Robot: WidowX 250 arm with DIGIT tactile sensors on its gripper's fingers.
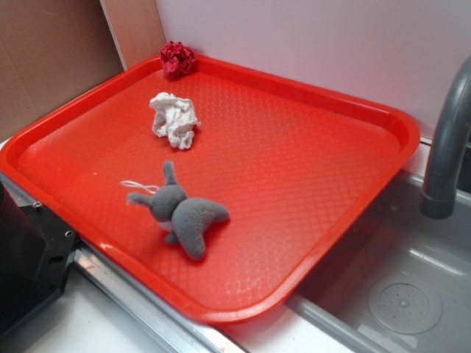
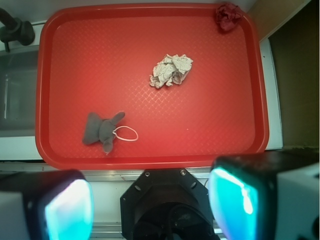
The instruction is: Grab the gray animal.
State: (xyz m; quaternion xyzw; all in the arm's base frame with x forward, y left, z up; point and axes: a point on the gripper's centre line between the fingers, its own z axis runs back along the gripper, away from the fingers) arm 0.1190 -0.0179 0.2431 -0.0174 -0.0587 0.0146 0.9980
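Note:
The gray animal (image 1: 184,213) lies on its side on the red tray (image 1: 309,169), near the tray's front edge, its thin white loop trailing off to the left. In the wrist view the gray animal (image 2: 101,131) sits at the lower left of the tray (image 2: 90,60). My gripper (image 2: 152,205) is high above and behind the tray's near rim, open, with nothing between its two teal pads (image 2: 67,210). In the exterior view the gripper itself is out of frame.
A white wad of tissue (image 1: 175,120) lies mid-tray and a dark red wad (image 1: 177,59) sits on the far corner rim. A gray faucet (image 1: 449,140) and sink basin (image 1: 397,294) are to the right. The robot's black base (image 1: 29,257) stands at the left front.

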